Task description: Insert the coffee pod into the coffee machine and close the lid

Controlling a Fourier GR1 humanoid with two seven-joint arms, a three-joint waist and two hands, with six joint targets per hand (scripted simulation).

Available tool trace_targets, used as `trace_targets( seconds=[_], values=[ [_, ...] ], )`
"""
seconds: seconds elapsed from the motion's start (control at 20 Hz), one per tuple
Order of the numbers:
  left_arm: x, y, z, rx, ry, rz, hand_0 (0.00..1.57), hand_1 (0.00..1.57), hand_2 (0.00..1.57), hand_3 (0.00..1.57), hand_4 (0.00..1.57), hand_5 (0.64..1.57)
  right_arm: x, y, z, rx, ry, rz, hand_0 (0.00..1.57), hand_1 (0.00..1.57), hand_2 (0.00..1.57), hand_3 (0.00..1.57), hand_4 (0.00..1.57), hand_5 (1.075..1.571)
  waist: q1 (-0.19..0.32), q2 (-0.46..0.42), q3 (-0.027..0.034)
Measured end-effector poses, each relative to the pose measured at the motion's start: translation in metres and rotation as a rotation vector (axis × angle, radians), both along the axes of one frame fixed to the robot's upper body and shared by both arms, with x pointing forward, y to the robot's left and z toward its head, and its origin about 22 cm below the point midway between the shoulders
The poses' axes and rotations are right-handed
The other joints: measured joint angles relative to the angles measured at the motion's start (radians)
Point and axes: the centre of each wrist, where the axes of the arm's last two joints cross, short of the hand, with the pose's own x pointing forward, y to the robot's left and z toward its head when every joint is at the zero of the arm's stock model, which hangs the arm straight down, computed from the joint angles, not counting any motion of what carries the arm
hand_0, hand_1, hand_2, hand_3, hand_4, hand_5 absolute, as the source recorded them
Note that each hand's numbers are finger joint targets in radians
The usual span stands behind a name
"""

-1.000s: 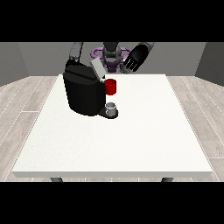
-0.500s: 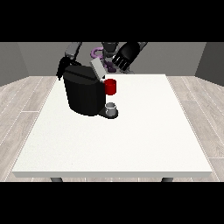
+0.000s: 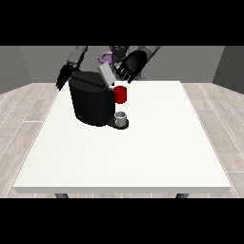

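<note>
The robot hand at the view's right (image 3: 131, 66) hangs just to the right of the raised lid (image 3: 106, 75) of the coffee machine (image 3: 93, 99), its fingers hooked downward toward a red thing below and gripping nothing that I can make out. That looks like a hand getting ready to take hold of the red thing. The lid stands tilted up, a pale slab leaning back from the dark body, so closing is not yet done. The robot hand at the view's left (image 3: 63, 77) sits by the machine's far shoulder; I cannot tell how its fingers lie, nor whether it touches the casing (steadying the machine would make sense).

The red thing at the machine (image 3: 120, 94) sits at the front, below the lid. Beneath it, on the machine's low base, is a small grey thing (image 3: 121, 117); I cannot say whether it is the coffee pod, and no pod shows plainly anywhere else.

The white counter (image 3: 157, 143) spreads wide around the machine. Nothing blocks the hand at the right from the lid.
</note>
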Motion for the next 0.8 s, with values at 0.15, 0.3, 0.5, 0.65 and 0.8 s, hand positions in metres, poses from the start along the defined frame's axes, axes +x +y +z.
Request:
trace_targets(
  seconds=[0.15, 0.3, 0.5, 0.65, 0.8],
  values=[
    [0.001, -0.003, 0.004, 0.007, -0.012, 0.000, 1.17, 1.17, 1.24, 1.22, 0.46, 1.571, 0.004, -0.003, 0.006, 0.002, -0.018, -0.003, 0.00, 0.00, 0.00, 0.00, 0.00, 1.571, -0.003, 0.026, 0.0001],
    [0.002, -0.003, 0.000, 0.012, 0.000, -0.009, 1.25, 1.25, 1.29, 1.24, 0.45, 1.571, 0.003, -0.004, 0.005, -0.004, -0.010, -0.011, 0.00, 0.00, 0.00, 0.00, 0.16, 1.571, -0.007, 0.027, -0.0002],
    [0.003, -0.008, 0.008, 0.010, 0.002, -0.023, 1.24, 1.24, 1.28, 1.23, 0.42, 1.571, 0.006, -0.008, 0.003, 0.000, -0.014, -0.026, 0.00, 0.00, 0.00, 0.00, 0.13, 1.571, 0.008, 0.041, 0.0000],
    [0.004, -0.005, 0.000, 0.015, 0.001, -0.027, 1.19, 1.19, 1.23, 1.20, 0.44, 1.571, 0.006, -0.008, 0.004, 0.006, -0.028, -0.026, 0.00, 0.00, 0.00, 0.00, 0.04, 1.571, 0.008, 0.050, 0.0001],
    [0.005, -0.004, -0.005, 0.012, 0.004, -0.029, 1.20, 1.20, 1.25, 1.20, 0.42, 1.571, 0.005, -0.006, 0.004, 0.006, -0.030, -0.032, 0.00, 0.00, 0.00, 0.00, 0.10, 1.571, 0.003, 0.050, 0.0000]
  ],
)
